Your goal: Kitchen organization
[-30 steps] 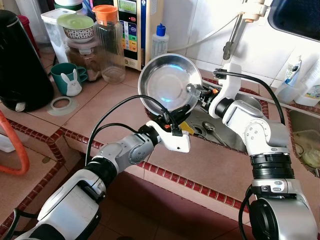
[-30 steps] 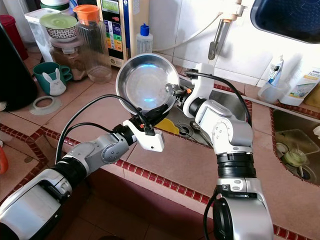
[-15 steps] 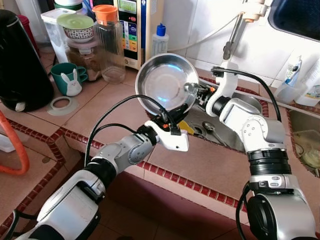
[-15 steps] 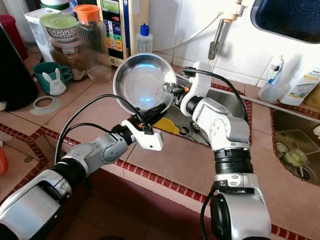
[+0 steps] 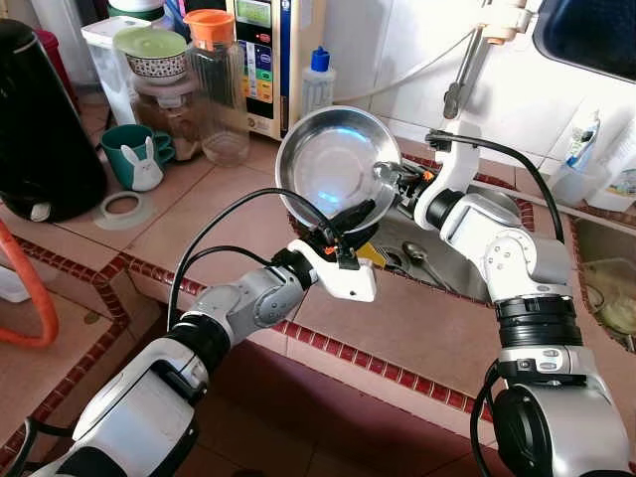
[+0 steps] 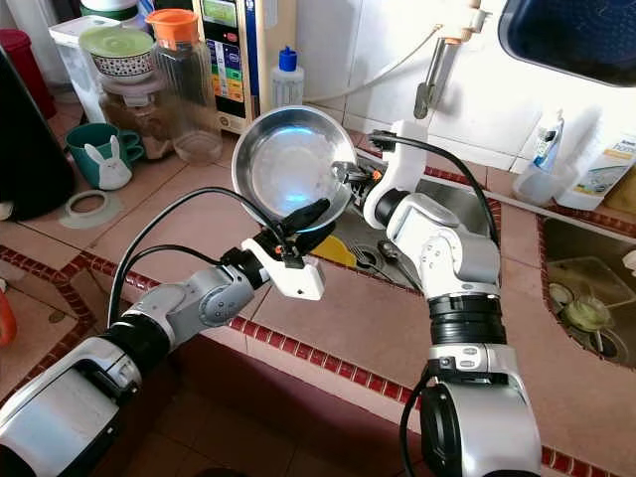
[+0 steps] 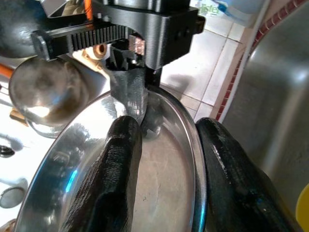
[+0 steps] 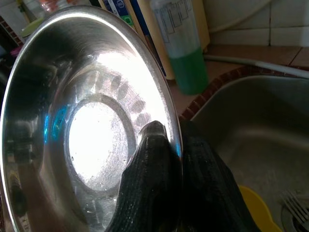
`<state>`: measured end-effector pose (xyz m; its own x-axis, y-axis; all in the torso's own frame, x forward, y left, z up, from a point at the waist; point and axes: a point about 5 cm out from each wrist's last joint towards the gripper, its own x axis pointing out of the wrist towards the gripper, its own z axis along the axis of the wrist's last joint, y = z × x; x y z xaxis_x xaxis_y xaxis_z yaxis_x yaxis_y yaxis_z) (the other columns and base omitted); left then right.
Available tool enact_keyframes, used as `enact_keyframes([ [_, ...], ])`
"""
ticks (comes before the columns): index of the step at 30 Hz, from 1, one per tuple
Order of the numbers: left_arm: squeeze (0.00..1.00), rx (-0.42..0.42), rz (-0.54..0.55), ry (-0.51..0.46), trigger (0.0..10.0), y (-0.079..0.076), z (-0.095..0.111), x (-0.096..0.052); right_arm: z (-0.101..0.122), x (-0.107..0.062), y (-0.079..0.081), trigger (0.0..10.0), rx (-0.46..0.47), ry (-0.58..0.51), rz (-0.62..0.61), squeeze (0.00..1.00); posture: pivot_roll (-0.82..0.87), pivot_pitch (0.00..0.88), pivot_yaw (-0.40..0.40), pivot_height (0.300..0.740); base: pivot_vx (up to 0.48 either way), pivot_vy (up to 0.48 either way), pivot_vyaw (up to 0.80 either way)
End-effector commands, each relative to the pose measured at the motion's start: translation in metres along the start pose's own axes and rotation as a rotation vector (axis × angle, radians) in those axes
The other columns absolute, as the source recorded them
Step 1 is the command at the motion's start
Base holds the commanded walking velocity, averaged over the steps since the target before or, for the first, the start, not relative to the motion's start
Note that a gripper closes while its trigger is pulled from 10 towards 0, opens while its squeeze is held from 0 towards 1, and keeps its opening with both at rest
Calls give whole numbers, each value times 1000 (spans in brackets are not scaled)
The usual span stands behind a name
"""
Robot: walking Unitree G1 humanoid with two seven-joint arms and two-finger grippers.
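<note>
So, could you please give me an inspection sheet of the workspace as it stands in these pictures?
Surface: tiled counter with a steel sink set in it.
Job's things: steel bowl, held tilted above the sink's edge.
Clutter: green mug, jar, lidded tub, black kettle, bottle; a spoon and something yellow lie in the sink.
Grippers: left gripper open, fingers astride the bowl's rim; right gripper shut on the rim.
Cables: black cables loop over both arms.
Surroundings: white tiled wall, tap.
</note>
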<state>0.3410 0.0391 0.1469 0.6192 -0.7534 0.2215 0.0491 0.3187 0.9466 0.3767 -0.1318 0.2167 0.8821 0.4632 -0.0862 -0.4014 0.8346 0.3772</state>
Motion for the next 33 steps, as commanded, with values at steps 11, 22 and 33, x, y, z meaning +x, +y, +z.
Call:
enact_keyframes([
  [11, 1000, -193, 165, 16, 10000, 20, 3, -4, -1, -2, -28, 0, -60, -32, -183, 0, 219, 0, -67, 740, 0, 0, 0],
  [22, 1000, -343, 207, 27, 10000, 24, 15, -3, 10, -5, -56, 0, -104, -143, -412, 0, 232, 0, -67, 740, 0, 0, 0],
  [33, 1000, -716, 210, 239, 10000, 12, 1, -10, -16, -15, -88, 0, -361, -62, -597, 0, 247, 0, -61, 740, 0, 0, 0],
])
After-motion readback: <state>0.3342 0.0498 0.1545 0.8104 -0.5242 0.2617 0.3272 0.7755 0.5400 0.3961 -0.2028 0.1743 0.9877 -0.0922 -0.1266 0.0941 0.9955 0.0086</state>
